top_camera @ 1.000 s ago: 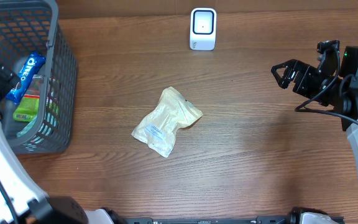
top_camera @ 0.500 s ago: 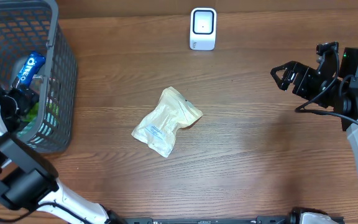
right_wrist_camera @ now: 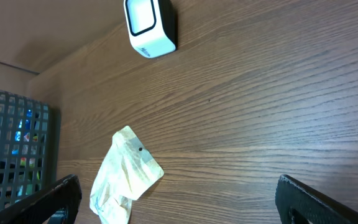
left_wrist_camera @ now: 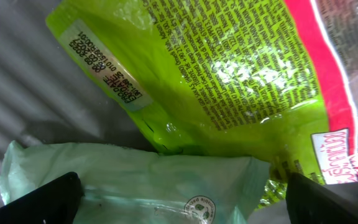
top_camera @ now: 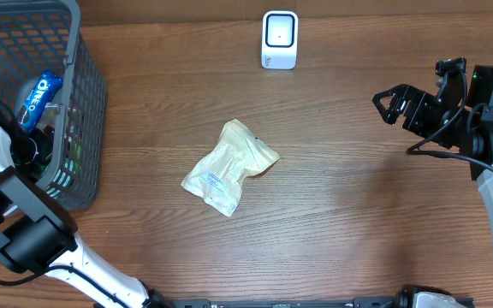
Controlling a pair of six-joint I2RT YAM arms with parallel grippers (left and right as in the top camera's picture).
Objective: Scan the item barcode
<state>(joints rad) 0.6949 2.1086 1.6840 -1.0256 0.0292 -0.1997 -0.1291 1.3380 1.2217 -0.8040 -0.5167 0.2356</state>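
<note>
Count on inspection.

- Table (top_camera: pixel 358 214): one, wooden.
- Plastic basket (top_camera: pixel 88 94): one, grey.
- Barcode scanner (top_camera: pixel 280 39): one, white.
- Packaged items: four in view.
  - One cream pouch (top_camera: pixel 229 165) lies on the table.
  - Three sit in the basket: one blue Oreo pack (top_camera: pixel 39 92), one lime-green packet (left_wrist_camera: pixel 229 74) and one pale green pouch (left_wrist_camera: pixel 135 180).
- Robot arms: two, the left arm (top_camera: pixel 24 235) and the right arm (top_camera: pixel 486 137).

Any further basket contents cannot be counted.

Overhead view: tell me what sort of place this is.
Probably a mock shop checkout: a small white scanner stands on the wooden table, a grey basket holds packaged snacks, and a pale pouch lies mid-table.
</note>
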